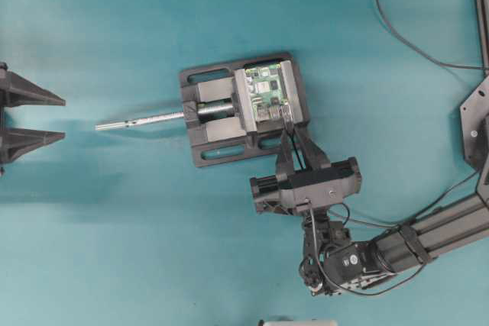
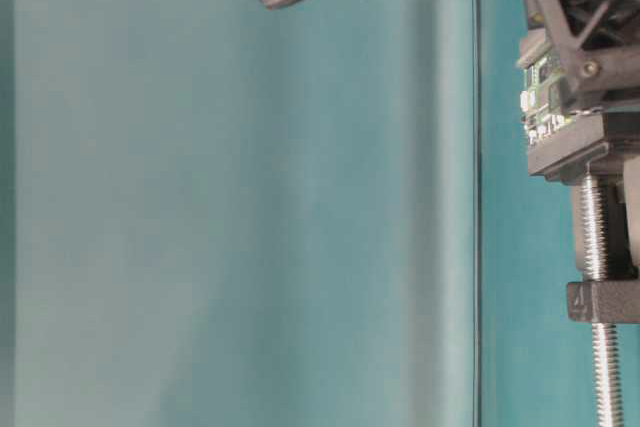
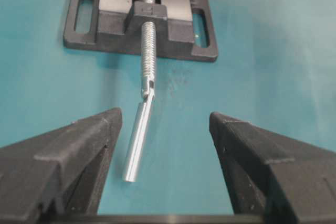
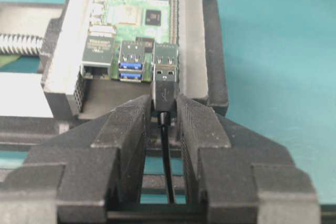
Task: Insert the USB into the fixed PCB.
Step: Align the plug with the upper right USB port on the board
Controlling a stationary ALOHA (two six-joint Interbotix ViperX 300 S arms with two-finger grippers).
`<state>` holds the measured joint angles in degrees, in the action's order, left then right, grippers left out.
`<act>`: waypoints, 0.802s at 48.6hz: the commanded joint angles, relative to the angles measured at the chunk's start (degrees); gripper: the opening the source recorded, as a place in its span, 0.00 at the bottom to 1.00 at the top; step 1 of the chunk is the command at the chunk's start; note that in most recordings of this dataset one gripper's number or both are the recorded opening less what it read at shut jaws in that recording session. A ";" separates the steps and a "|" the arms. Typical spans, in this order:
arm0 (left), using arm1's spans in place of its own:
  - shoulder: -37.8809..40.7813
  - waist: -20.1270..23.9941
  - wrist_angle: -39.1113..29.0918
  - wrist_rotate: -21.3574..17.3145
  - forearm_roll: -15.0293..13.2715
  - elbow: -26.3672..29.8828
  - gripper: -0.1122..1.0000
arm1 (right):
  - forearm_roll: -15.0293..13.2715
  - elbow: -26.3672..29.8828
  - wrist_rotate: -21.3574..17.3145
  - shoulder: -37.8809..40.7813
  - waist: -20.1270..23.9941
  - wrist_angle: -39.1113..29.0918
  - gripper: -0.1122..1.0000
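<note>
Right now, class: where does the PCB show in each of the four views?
Overhead: PCB right of centre, clamped in the vise.
Table-level: right edge, upper part, edge-on above the screw.
Left wrist: not in view; only the vise.
Right wrist: top centre.
Shared landmark: the vise.
</note>
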<state>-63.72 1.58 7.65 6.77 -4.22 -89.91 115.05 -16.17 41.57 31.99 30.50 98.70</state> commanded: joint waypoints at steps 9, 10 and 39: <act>0.35 0.09 0.53 0.09 0.26 0.53 0.87 | -0.35 0.26 0.35 -2.37 -1.41 0.62 0.29; 0.35 0.09 0.44 0.09 0.26 0.53 0.87 | -0.35 0.26 0.35 -2.29 -1.49 0.62 0.29; 0.26 0.09 0.44 0.09 0.26 0.53 0.87 | -1.05 0.26 0.53 -1.41 -3.52 0.53 0.29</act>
<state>-63.72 1.58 7.65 6.77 -4.22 -90.00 114.87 -16.17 41.92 31.99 29.53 98.70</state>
